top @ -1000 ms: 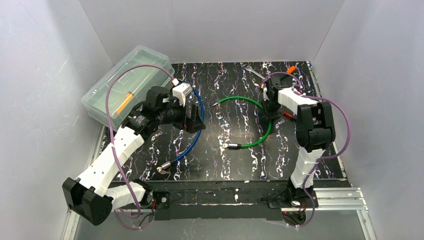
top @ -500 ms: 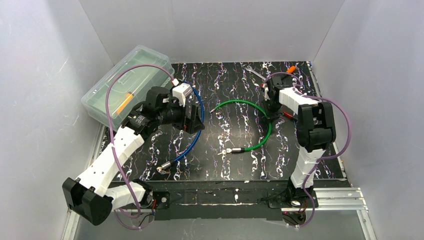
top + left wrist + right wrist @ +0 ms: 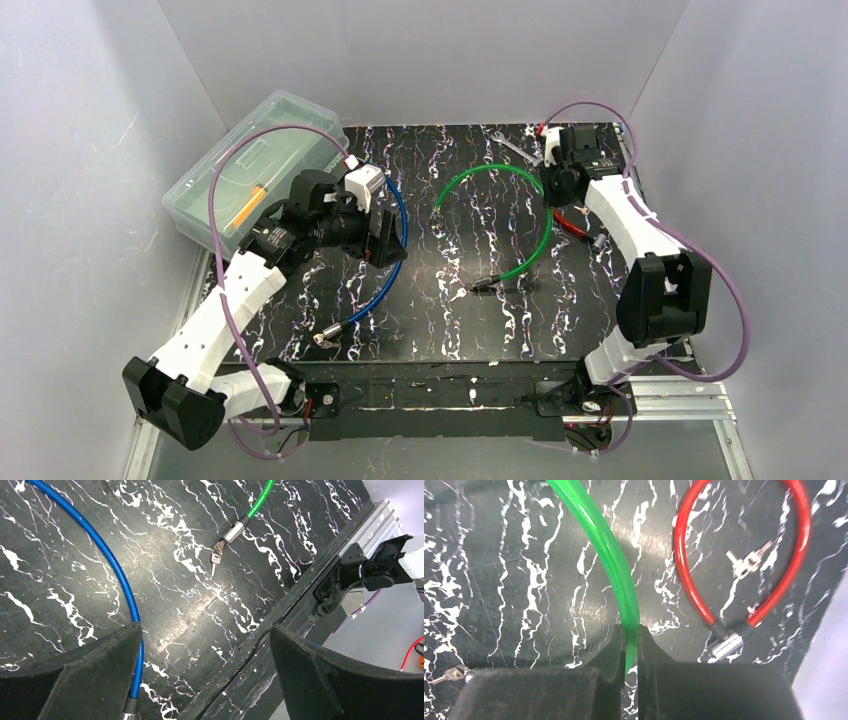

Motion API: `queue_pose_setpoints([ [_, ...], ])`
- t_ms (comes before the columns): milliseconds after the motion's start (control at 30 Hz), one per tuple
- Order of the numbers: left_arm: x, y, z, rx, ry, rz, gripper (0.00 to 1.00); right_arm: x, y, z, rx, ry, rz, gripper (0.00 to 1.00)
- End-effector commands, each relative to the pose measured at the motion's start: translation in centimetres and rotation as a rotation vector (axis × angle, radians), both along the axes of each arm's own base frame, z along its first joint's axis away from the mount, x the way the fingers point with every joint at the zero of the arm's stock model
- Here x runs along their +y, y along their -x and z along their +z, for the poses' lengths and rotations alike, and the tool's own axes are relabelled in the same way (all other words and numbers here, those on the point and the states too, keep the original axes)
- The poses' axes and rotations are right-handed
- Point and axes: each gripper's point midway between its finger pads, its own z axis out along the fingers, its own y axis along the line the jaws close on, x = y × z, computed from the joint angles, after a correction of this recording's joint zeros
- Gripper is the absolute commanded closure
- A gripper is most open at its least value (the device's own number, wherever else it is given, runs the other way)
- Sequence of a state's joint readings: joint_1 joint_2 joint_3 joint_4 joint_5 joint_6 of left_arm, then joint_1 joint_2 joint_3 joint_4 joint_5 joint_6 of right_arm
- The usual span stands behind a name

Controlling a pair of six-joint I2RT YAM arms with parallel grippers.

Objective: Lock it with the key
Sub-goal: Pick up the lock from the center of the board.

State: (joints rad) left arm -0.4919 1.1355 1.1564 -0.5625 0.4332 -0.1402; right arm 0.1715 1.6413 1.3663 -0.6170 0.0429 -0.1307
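Black marbled worktop (image 3: pixel 440 320) fills the white-walled booth; no readable writing shows. At ten o'clock sits a clear plastic box (image 3: pixel 245 170). Left end effector (image 3: pixel 200 675) hangs spread wide above the blue cable lock (image 3: pixel 385 275). Right end effector (image 3: pixel 630 650), at one o'clock, pinches the green cable lock (image 3: pixel 599 540). Keys (image 3: pixel 216 560) lie at that lock's metal end near centre.

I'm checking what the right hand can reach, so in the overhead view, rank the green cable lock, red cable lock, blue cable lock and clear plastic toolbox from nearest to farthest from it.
1. Green cable lock: pinched in the right hand.
2. Red cable lock: just beside it, toward the arm's base.
3. Blue cable lock: across the table, under the left hand.
4. Clear plastic toolbox: far left corner.
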Motion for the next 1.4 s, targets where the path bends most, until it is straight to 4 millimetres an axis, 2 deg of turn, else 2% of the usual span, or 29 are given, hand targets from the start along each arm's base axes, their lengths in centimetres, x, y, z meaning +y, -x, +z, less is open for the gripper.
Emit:
queue_pose_setpoints([
  [0,0.2,-0.1,2.3,-0.058,0.002,-0.025,0.01,2.1,-2.3,7.8,-0.250,-0.025,0.110,0.99],
  [200,-0.2,-0.6,5.2,-0.135,0.012,-0.074,0.01,5.4,-1.7,14.8,-0.474,-0.015,0.286,0.99],
  [267,-0.5,-0.8,6.6,-0.166,0.015,-0.096,0.01,6.3,-1.3,16.8,-0.535,-0.010,0.338,0.99],
  [367,-0.7,-1.4,9.8,-0.241,0.022,-0.120,0.01,7.4,-0.5,19.8,-0.623,-0.007,0.413,0.99],
  [467,-1.0,-2.3,12.6,-0.287,0.037,-0.117,0.01,8.5,0.6,22.2,-0.701,-0.016,0.491,0.99],
  [633,-2.3,-3.2,16.2,-0.318,0.077,-0.149,0.01,11.4,4.0,25.7,-0.802,-0.070,0.674,0.99],
  [733,-3.2,-3.7,16.6,-0.280,0.100,-0.169,0.01,12.9,5.5,27.2,-0.841,-0.106,0.748,0.99],
  [900,-5.1,-3.9,15.6,-0.122,0.171,-0.177,0.01,14.6,7.9,28.5,-0.882,-0.126,0.880,0.99],
  [933,-5.7,-4.1,15.0,-0.074,0.184,-0.184,0.01,15.3,9.2,29.0,-0.914,-0.104,0.956,0.99],
  [1033,-6.5,-3.6,14.7,-0.008,0.223,-0.216,0.11,15.9,10.1,29.2,-0.930,-0.099,1.001,0.99],
  [1133,-7.5,-2.9,14.8,0.065,0.280,-0.259,0.27,16.3,10.4,29.2,-0.944,-0.106,1.022,0.99],
  [1200,-7.8,-2.6,15.0,0.085,0.308,-0.277,0.44,16.4,10.4,29.1,-0.947,-0.124,1.015,0.99],
  [1267,-8.0,-2.4,15.4,0.078,0.331,-0.283,0.72,16.6,10.3,29.0,-0.944,-0.142,1.005,0.99],
  [1333,-8.0,-2.3,15.9,0.062,0.351,-0.278,0.94,16.7,10.1,28.9,-0.941,-0.166,0.981,0.99],
  [1367,-7.9,-2.3,16.2,0.052,0.359,-0.274,1.00,16.7,9.9,28.9,-0.940,-0.181,0.961,0.99],
])
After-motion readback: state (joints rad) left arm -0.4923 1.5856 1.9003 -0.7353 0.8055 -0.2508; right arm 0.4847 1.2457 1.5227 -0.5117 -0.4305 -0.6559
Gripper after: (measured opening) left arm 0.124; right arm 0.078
